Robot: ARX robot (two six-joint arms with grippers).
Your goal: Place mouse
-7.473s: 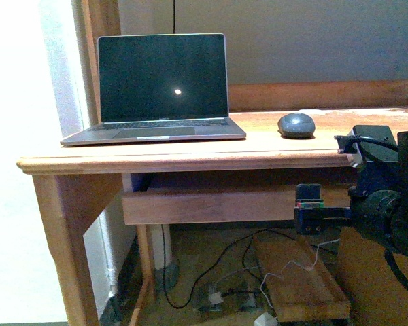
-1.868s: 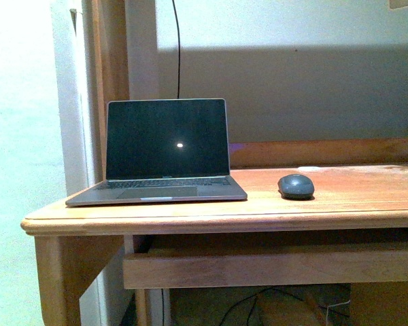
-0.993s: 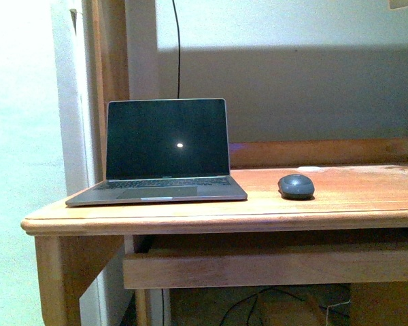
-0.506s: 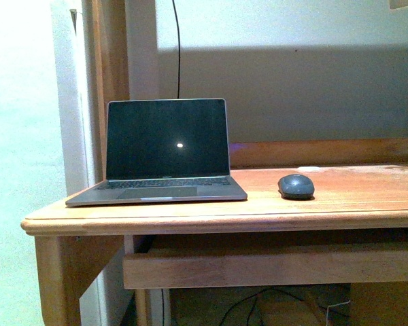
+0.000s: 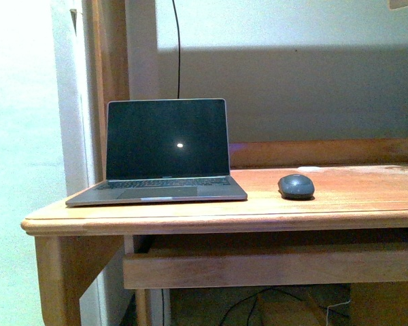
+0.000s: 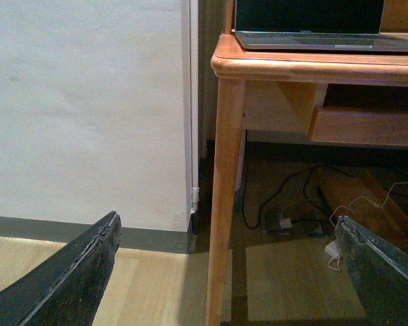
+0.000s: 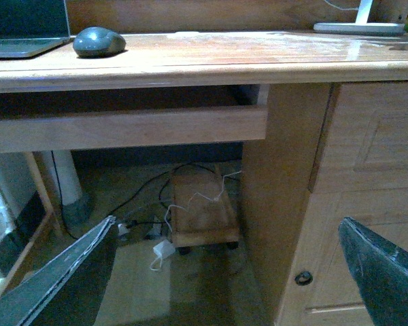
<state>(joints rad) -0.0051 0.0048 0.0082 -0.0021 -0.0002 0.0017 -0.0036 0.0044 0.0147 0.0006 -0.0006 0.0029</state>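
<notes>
Front view shows the mouse [image 5: 296, 185] resting on the table [image 5: 353, 204], just beside the open laptop [image 5: 164, 153] and nearer the front edge than the back. Left claw [image 6: 224, 272] and right claw [image 7: 224, 272] hang spread below table height, holding nothing.
</notes>
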